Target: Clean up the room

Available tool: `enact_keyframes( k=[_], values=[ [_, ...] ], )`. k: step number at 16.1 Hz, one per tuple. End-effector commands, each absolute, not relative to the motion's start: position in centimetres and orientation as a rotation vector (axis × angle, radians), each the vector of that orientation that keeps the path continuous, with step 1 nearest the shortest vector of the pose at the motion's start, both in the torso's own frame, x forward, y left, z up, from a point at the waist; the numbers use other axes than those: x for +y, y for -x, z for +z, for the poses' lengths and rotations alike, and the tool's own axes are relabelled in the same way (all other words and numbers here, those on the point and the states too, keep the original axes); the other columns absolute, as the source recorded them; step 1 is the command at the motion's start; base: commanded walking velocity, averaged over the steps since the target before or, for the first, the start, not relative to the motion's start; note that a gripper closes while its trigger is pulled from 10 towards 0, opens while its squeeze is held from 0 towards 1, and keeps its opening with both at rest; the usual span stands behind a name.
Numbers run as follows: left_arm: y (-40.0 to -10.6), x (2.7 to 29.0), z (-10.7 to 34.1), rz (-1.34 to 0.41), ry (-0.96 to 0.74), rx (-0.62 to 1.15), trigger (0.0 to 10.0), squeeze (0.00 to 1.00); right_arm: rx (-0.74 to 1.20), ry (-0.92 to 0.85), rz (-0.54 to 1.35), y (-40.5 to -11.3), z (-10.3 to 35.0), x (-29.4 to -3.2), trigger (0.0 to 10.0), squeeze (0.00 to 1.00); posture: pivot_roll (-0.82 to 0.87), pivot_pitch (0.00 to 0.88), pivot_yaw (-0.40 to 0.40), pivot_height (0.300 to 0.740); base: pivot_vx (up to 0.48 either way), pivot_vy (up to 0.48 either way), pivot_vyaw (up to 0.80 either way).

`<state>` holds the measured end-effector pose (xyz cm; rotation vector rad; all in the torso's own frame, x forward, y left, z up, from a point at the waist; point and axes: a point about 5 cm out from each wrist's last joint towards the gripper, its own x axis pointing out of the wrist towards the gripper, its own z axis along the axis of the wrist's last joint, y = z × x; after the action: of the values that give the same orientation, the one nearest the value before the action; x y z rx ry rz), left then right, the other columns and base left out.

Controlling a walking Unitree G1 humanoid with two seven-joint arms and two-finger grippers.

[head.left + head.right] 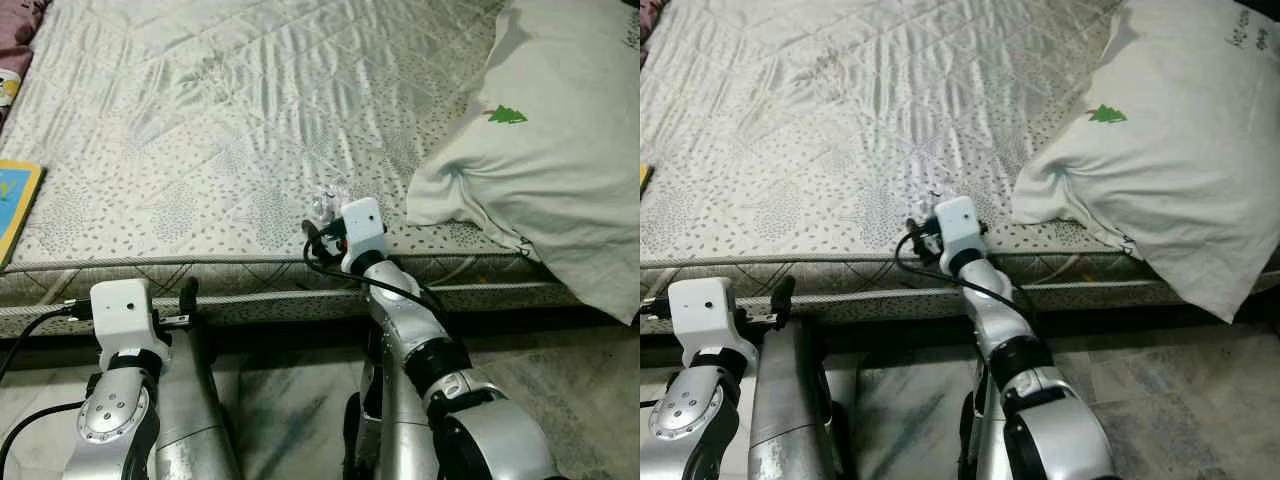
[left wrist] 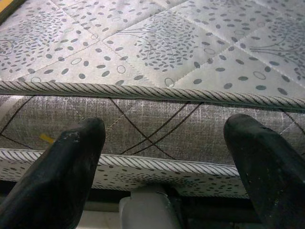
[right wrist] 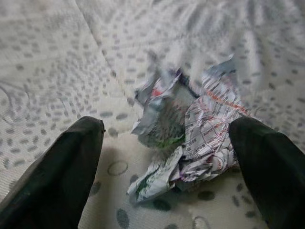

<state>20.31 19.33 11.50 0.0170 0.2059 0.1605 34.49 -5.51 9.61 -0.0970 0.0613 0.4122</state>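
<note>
The right tool (image 3: 167, 138) is reaching over the near edge of the bed (image 1: 200, 120), fingers spread either side of a crumpled wrapper (image 3: 190, 133) on the mattress, so it looks like the pick-up step, needing only to close; the left tool (image 2: 167, 143) waits spread by the mattress edge.

A bed (image 1: 250, 130) with a pale quilted mattress, printed with small grey leaves and dots, spans the scene, its rope-piped edge running along the front. Below it lies a mottled grey stone floor (image 1: 290, 400).
</note>
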Motion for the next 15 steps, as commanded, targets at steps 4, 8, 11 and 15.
enact_keyframes(
  k=[4,8,11,15],
  values=[
    [-19.9,19.5,11.5,0.171,-0.029,0.215,10.0,0.00,0.130,0.152,0.363,-34.2,8.1,-5.4,0.0,0.00,0.19,0.212,-0.085,0.484,0.000,0.000,0.00],
    [-20.2,19.3,11.4,0.168,-0.025,0.211,10.0,0.00,0.197,0.147,0.280,-34.2,7.0,-6.8,0.0,0.00,0.19,0.203,-0.087,0.484,0.000,0.000,0.00],
    [-20.6,19.1,11.4,0.157,-0.019,0.201,10.0,0.00,0.200,0.134,0.268,-34.4,7.0,-7.2,0.0,0.00,0.18,0.190,-0.090,0.484,0.000,0.000,0.00],
    [-20.9,18.9,11.4,0.150,-0.015,0.190,10.0,0.00,0.202,0.113,0.262,-34.6,7.1,-7.3,0.0,0.00,0.19,0.178,-0.094,0.484,0.000,0.000,0.00]
  ],
)
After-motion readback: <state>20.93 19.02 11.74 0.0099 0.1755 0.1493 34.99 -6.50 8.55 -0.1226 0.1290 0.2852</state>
